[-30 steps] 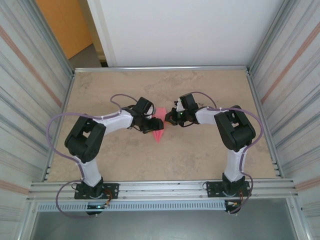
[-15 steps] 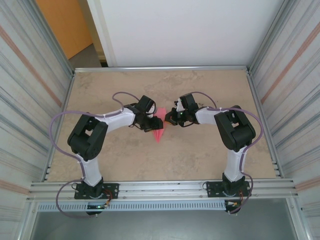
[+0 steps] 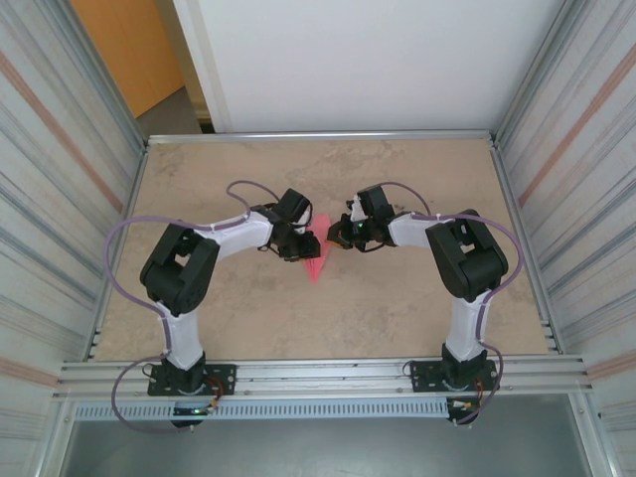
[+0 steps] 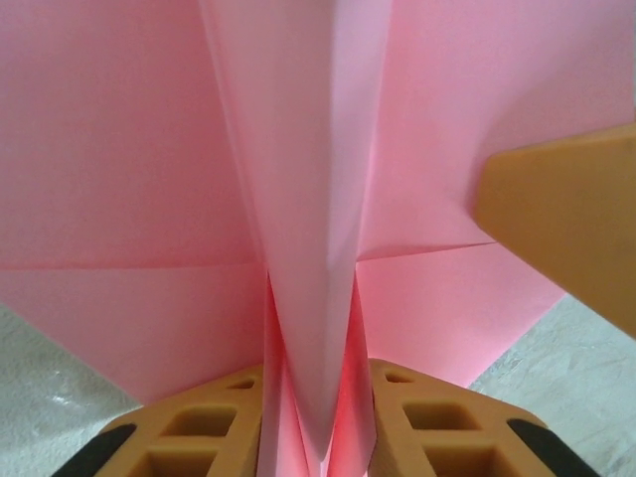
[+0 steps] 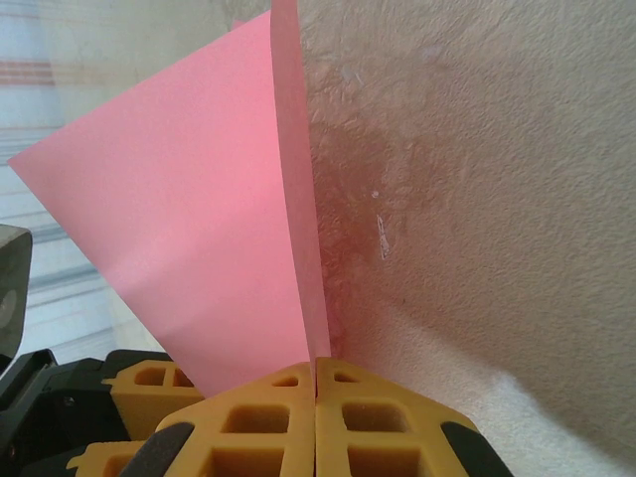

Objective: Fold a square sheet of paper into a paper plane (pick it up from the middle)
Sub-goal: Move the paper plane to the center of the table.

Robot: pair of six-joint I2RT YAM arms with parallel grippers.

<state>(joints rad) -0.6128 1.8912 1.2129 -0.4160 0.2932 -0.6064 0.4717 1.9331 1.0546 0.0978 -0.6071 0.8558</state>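
Item: pink-red creased paper sheet, a pointed triangle, mid-table between both tools.
Long axis: 12-to-6 o'clock, tip at 6.
Left gripper: at paper's 9 o'clock, orange pads closing around the centre ridge.
Right gripper: at 3 o'clock, pinched tight on a flap edge.

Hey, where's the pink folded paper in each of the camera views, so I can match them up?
Top external: the pink paper sits mid-table between the left gripper and right gripper, tip toward the bases.
Left wrist: upper and middle area, its centre fold between the left gripper's pads.
Right wrist: left of centre, rising from the right gripper's closed pads.
Shared landmark: the beige marbled tabletop.
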